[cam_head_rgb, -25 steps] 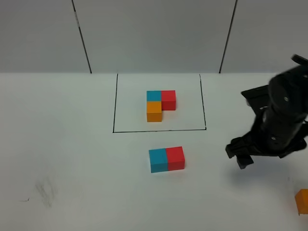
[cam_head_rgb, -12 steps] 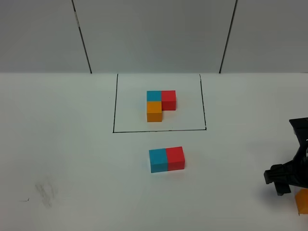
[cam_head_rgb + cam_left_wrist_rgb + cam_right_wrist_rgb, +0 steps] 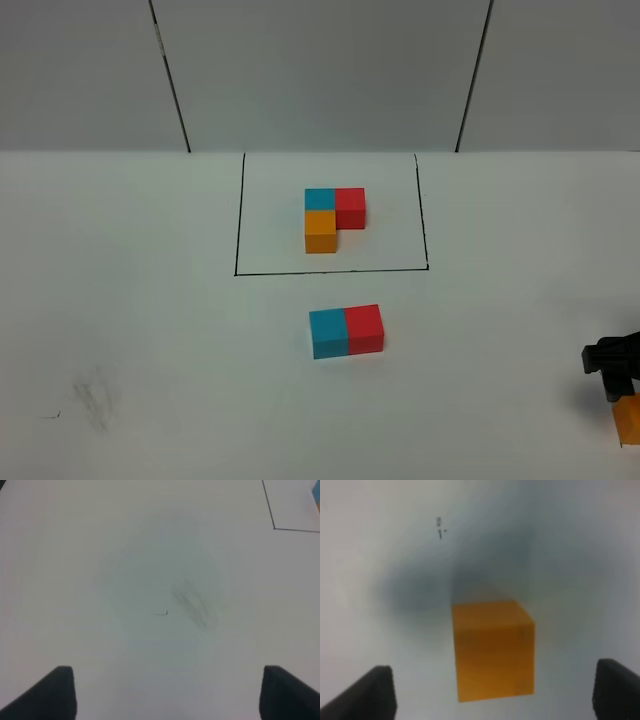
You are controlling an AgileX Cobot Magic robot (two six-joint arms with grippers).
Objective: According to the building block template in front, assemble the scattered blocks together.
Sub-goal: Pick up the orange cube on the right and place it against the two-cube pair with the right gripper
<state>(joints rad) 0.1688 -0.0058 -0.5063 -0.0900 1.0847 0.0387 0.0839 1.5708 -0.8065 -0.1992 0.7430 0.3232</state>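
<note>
The template, an L of blue, red and orange cubes (image 3: 333,218), sits inside a black drawn rectangle (image 3: 331,270). In front of it the loose blue cube (image 3: 328,333) and loose red cube (image 3: 364,329) stand side by side, touching. The loose orange cube (image 3: 629,421) lies at the right edge of the table; it shows in the right wrist view (image 3: 492,650). My right gripper (image 3: 492,692) is open, hovering over the orange cube with a finger on each side; only part of it shows in the high view (image 3: 612,362). My left gripper (image 3: 167,692) is open and empty over bare table.
A grey smudge (image 3: 95,397) and a small pen mark (image 3: 163,613) are on the white table at the front left. A corner of the drawn rectangle (image 3: 274,528) shows in the left wrist view. Grey wall panels (image 3: 320,70) stand behind the table.
My right arm has moved right and towards the front, from beside the red cube to over the orange cube at the table's right edge. The cubes have not moved.
</note>
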